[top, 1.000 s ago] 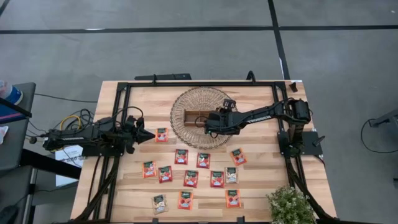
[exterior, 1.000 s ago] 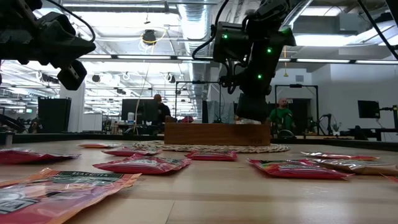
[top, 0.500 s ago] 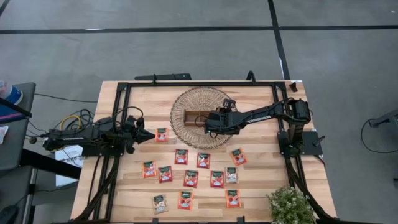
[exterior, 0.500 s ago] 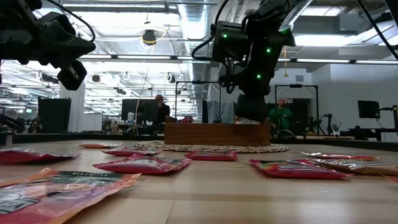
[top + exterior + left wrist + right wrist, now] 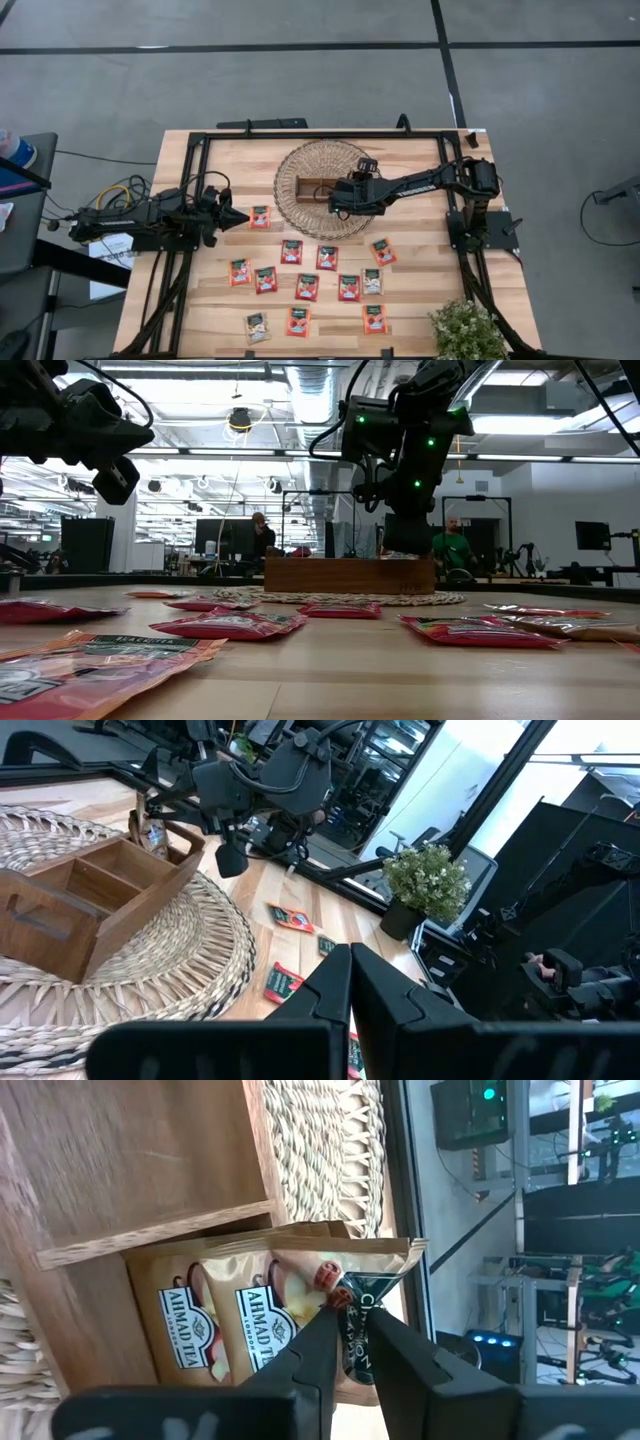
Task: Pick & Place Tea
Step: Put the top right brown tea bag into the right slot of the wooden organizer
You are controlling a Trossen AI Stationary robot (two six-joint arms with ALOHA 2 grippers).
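We see a pale wooden table (image 5: 420,290) with a round woven mat (image 5: 300,165), a potted plant (image 5: 465,330) at one corner, and an open workshop behind. Most tea sachets (image 5: 318,285) lie scattered flat on the table. In the wooden tray (image 5: 130,1170), beige sachets (image 5: 240,1330) stand, one between the right gripper (image 5: 345,1305) fingers, which sit slightly apart around its top edge. That arm stretches over the tray. The left gripper (image 5: 240,217) is raised above the table, fingers together, beside a red sachet (image 5: 260,217).
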